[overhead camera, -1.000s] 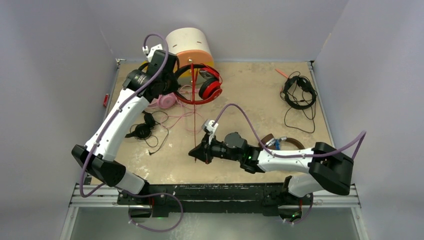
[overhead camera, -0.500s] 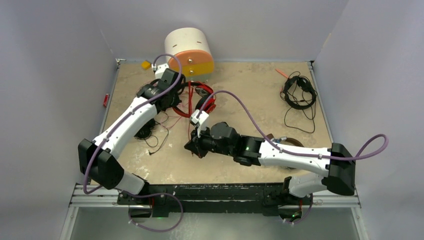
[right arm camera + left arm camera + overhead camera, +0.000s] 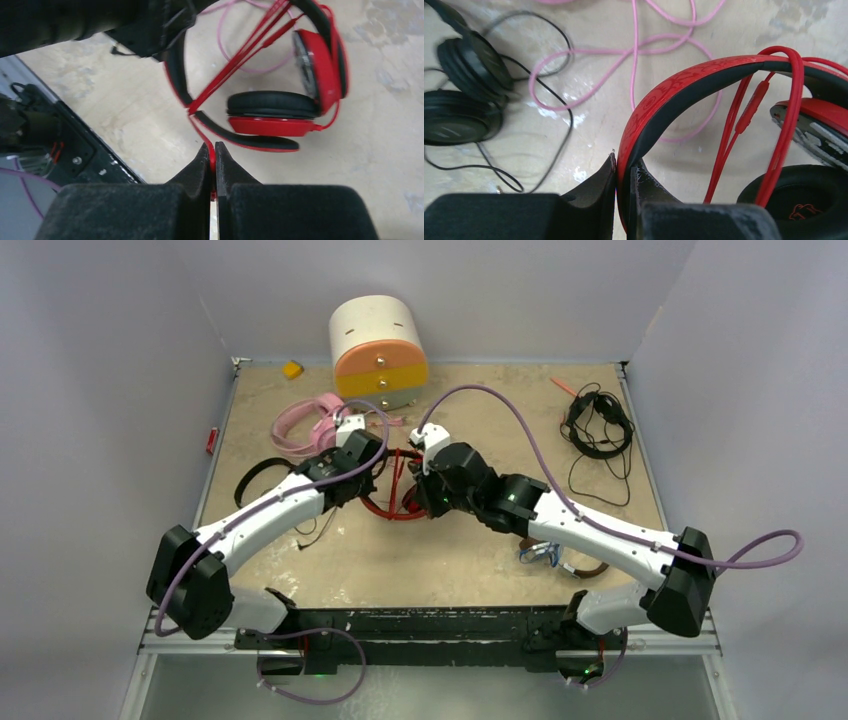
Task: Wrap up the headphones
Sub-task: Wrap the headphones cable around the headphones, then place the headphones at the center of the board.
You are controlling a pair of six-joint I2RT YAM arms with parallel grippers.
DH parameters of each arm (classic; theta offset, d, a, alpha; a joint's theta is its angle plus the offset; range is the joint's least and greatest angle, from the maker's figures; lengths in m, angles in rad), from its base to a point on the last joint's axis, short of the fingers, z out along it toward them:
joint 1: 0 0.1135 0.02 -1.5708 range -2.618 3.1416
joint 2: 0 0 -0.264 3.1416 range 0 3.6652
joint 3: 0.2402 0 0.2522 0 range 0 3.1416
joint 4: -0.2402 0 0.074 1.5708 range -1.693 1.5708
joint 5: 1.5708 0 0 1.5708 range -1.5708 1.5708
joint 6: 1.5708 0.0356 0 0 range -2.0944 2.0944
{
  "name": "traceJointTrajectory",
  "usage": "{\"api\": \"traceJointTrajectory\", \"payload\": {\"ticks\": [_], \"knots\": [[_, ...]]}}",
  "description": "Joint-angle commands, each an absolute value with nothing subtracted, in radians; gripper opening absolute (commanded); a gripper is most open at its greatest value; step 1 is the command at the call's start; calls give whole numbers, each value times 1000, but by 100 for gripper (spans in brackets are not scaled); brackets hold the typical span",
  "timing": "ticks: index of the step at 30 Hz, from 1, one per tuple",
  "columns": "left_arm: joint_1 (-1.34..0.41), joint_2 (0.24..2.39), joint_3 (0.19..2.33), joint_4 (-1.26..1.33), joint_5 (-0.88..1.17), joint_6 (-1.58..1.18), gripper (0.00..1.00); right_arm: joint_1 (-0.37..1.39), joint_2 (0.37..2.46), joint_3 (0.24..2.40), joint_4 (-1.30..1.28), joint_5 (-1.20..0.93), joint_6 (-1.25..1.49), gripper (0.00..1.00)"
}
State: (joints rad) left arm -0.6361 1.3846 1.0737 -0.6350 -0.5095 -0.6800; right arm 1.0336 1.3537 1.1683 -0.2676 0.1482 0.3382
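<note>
The red headphones (image 3: pixel 392 512) hang low over the middle of the table between both grippers. My left gripper (image 3: pixel 372 480) is shut on their red headband (image 3: pixel 659 95), pinching it edge-on between the jaws (image 3: pixel 624 167). My right gripper (image 3: pixel 212 150) is shut on the thin red cable (image 3: pixel 235 60), which runs in strands across the headband arc. Both ear cups (image 3: pixel 285 112) show in the right wrist view. Pink headphones (image 3: pixel 305 422) lie behind the left arm, with their pink cable (image 3: pixel 634 65) looping on the table. Black headphones (image 3: pixel 464 100) lie at the left.
A white, orange and yellow drawer box (image 3: pixel 380 350) stands at the back. Another black headphones set (image 3: pixel 600 425) with loose cable lies at the back right. Brown headphones (image 3: pixel 565 562) sit partly under the right arm. A small yellow piece (image 3: pixel 292 369) lies in the back left corner.
The left gripper brought the red headphones from beside the drawer box forward to mid-table. The right gripper travelled back and right with the cable, closing in on the headphones. The pink headphones are now uncovered.
</note>
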Motion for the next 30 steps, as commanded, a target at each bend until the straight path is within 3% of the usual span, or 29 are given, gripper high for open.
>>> {"api": "traceJointTrajectory", "payload": {"ticks": [1,6,30], "knots": [[-645,1305,943,-413,-335,-634,0,990,1341,1173,-346,143,336,0],[-664,1304,837,-303,-214,-612,0,953,1375,1145,-359,144,330,0],[-836,1448,797,-202,-286,-515,1,869,1542,1113,-349,139,301,0]]}}
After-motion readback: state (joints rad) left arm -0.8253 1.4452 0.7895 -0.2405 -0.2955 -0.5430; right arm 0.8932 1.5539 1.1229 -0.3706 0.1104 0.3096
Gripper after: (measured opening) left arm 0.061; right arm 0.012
